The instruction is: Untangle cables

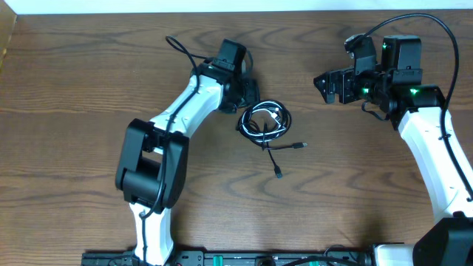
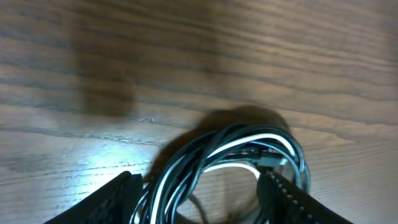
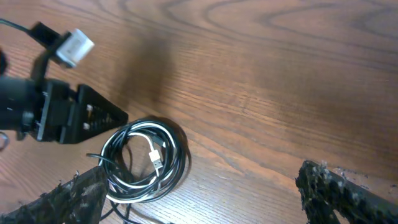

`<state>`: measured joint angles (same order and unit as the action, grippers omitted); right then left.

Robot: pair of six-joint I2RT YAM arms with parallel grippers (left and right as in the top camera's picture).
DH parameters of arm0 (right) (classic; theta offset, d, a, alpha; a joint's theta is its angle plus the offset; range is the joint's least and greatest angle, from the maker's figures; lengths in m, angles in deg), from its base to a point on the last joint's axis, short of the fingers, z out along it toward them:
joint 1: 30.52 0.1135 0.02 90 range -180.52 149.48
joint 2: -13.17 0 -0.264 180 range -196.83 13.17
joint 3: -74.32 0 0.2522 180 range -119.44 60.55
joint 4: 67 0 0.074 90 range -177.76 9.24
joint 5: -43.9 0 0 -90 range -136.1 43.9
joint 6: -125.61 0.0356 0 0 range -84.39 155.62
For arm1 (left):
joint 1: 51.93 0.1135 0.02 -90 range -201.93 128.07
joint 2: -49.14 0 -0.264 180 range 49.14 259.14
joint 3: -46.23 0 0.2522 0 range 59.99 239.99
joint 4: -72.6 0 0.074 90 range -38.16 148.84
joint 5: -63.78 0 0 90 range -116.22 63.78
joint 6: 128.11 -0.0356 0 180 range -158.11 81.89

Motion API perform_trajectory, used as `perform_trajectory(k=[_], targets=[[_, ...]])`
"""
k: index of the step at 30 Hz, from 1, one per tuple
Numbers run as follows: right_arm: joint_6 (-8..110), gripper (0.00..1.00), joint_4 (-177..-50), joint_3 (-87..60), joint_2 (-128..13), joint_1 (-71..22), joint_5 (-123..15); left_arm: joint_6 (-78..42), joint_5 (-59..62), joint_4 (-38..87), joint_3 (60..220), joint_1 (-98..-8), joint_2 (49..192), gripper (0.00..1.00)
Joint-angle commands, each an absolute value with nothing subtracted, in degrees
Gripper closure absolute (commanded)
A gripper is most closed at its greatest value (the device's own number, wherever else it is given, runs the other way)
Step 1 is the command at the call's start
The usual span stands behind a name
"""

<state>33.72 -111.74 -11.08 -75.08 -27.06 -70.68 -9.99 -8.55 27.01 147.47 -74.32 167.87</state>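
1. Above the wooden counter (image 1: 89,66), the overhead camera shows the cables (image 1: 266,118), black and white cords wound into one small coil near the centre. Two plug ends (image 1: 278,174) trail toward the robot's base. The left gripper (image 1: 250,96) sits just beside the coil, placed as if to take hold. The right gripper (image 1: 330,85) hangs well apart to the right, apparently standing by.
2. The left wrist camera shows its fingers (image 2: 109,198) standing apart, one on each side of the coil, with nothing clamped. White strands run among the black ones. The straddle looks set for a pinch on the bundle, probably to pin it while a strand is drawn out.
3. The right wrist camera shows its own fingers (image 3: 348,190) spread wide and empty over bare wood. The coil lies off to the left, beside the left gripper's dark triangular finger. Whether that finger touches the cords cannot be told. No strand is separated yet.
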Motion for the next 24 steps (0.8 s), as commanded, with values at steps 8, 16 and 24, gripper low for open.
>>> perform_trajectory(k=[8, 16, 24], targets=[[34.31, 0.06, -111.78, -11.87, -75.25, -26.66, -70.61, -8.22, -9.4, 27.01, 147.45, -75.55, 170.28, 0.44], [34.34, 0.05, -112.29, -11.85, -75.25, -26.66, -70.63, -8.19, -9.88, 26.81, 145.31, -75.92, 170.67, 0.49], [34.34, 0.06, -112.44, -11.85, -75.34, -26.56, -70.61, -8.19, -11.74, 26.4, 144.85, -76.16, 170.67, 0.55]])
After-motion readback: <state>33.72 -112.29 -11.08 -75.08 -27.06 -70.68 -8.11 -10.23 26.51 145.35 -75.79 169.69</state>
